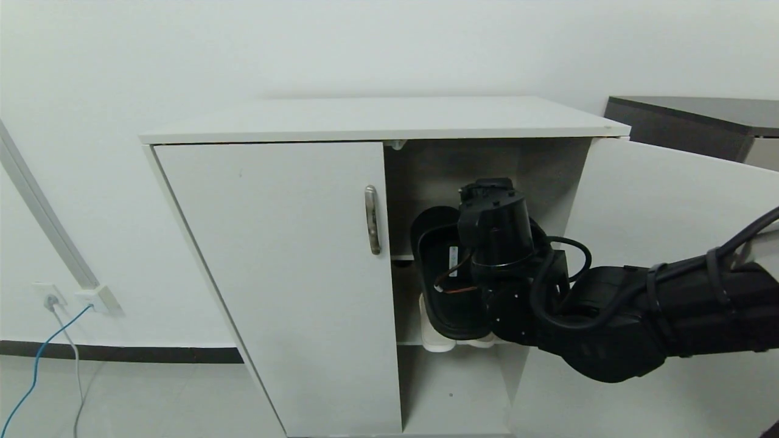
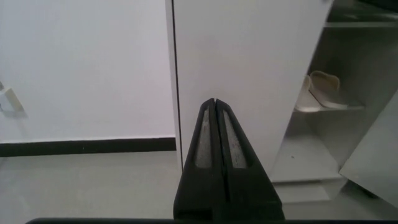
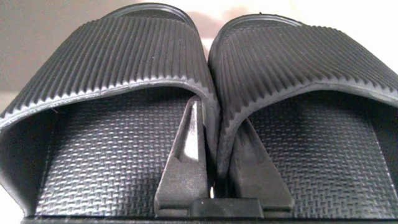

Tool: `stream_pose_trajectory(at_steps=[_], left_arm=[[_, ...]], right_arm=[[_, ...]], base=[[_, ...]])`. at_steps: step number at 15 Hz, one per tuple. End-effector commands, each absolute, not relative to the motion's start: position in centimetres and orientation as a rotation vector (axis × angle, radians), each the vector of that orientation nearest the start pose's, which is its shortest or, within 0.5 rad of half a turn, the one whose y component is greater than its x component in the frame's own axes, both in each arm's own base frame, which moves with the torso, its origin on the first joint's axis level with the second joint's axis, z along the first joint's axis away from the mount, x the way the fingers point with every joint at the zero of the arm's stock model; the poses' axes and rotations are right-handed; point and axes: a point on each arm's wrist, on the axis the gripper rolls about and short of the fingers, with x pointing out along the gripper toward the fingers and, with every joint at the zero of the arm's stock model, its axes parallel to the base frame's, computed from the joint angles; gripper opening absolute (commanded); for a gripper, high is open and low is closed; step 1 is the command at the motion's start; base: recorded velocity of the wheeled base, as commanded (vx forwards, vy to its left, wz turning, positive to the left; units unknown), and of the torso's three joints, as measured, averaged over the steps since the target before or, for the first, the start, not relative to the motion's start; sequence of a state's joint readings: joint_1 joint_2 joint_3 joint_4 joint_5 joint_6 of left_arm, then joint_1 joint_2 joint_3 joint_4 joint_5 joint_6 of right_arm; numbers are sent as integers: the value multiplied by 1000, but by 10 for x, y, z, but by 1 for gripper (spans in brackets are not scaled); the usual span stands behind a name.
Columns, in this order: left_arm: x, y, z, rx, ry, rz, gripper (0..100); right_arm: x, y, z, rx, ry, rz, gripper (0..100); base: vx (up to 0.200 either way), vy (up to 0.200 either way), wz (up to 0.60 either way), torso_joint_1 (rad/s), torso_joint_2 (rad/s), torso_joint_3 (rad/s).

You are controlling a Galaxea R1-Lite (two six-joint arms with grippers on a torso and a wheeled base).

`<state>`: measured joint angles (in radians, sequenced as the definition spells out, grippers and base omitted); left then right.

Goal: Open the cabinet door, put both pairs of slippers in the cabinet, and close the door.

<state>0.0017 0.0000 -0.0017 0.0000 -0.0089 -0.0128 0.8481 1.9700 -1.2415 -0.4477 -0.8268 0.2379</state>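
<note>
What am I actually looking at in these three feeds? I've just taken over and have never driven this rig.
It is a two-armed robot on wheels. The wide picture comes from a camera on its head, looking down at a white cabinet: the left door is shut and the right door stands open. The other two pictures come from a camera on each wrist, looking along that arm's end effector.

In the right wrist picture, the right end effector is shut on the black slippers, pinching their two inner walls together. In the head picture that arm is inside the cabinet, with the black pair over the white slippers lying on the middle shelf. I cannot tell whether the pairs touch.

The left end effector is shut and empty, in front of the closed door.
</note>
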Motion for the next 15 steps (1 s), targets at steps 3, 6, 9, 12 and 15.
stream_pose_trajectory(at_steps=[3, 6, 9, 12, 15], left_arm=[[-23, 0, 76, -14, -3, -8, 0], [-23, 0, 76, -14, -1, -8, 0], [-23, 0, 76, -14, -3, -8, 0], [-23, 0, 76, -14, -1, -8, 0], [-23, 0, 76, -14, -1, -8, 0]], right_arm=[[270, 281, 191, 29, 189, 4, 0], [289, 279, 186, 13, 216, -17, 0], [303, 280, 186, 28, 281, -1, 0], [321, 279, 191, 68, 324, -9, 0], [348, 283, 190, 71, 331, -37, 0]], base=[[0, 0, 0, 0, 0, 0], [0, 0, 0, 0, 0, 0], [0, 0, 0, 0, 0, 0], [0, 0, 0, 0, 0, 0], [0, 0, 0, 0, 0, 0]])
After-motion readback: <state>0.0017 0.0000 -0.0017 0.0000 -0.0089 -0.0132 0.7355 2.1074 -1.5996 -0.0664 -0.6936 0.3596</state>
